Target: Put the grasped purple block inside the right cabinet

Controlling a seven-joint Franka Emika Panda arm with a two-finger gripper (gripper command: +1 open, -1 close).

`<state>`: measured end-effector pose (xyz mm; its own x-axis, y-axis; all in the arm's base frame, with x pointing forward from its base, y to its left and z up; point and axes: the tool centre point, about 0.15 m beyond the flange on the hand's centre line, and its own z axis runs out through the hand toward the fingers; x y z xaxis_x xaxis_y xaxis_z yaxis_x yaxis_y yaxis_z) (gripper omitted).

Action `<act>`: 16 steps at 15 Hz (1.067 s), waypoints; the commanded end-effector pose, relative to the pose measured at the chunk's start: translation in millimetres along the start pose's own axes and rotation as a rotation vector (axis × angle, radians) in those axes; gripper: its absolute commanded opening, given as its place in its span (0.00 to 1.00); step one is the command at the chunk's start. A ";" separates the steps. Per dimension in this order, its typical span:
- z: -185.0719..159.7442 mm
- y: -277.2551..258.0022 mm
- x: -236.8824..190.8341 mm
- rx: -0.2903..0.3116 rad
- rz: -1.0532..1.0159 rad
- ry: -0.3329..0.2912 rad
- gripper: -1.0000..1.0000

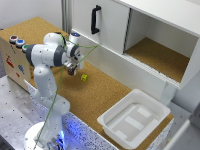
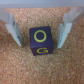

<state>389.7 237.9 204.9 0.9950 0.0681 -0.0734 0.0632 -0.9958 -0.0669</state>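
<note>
Cork covers the surface (image 1: 107, 92), which runs from the exterior view's left toward a white tub (image 1: 134, 117) at the lower right. Behind it stands the white cabinet: a closed door (image 1: 102, 22) with a black handle (image 1: 95, 19), and to that door's right the open right cabinet (image 1: 160, 55) with its own cork floor.

The arm (image 1: 45, 75) rises from a base at the exterior view's lower left and bends over the cork, its claw (image 1: 71, 69) pointing down near the surface's middle-left. A yellow-green cube (image 1: 84, 78) lies on the cork just beside the claw, toward the exterior view's right, apart from it. A green cable loops around the arm. On the box at the far left sit coloured buttons (image 1: 16, 40).

In the wrist view the purple block (image 2: 40, 40) sits on the cork between the two fingers (image 2: 12, 27), its faces marked with yellow letters, an O on top and a G on the side. The claw (image 2: 39, 31) is spread: pale gaps of cork show between each finger and the block, so neither pad touches it. The block rests on the surface, well apart from the right cabinet, and is visible in the exterior view, just beneath the claw.
</note>
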 end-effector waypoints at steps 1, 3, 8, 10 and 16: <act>10.2 -1.4 -5.3 -0.011 -0.024 -0.010 0.00; 5.4 1.7 -4.7 -0.019 -0.015 0.003 0.00; -44.3 13.8 -2.1 -0.053 0.016 0.117 0.00; -78.5 25.4 -3.4 -0.052 0.039 0.191 0.00; -162.4 79.9 -4.9 -0.012 0.083 0.336 0.00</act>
<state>418.2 201.5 292.8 0.9940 0.0016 0.1097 0.0068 -0.9989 -0.0473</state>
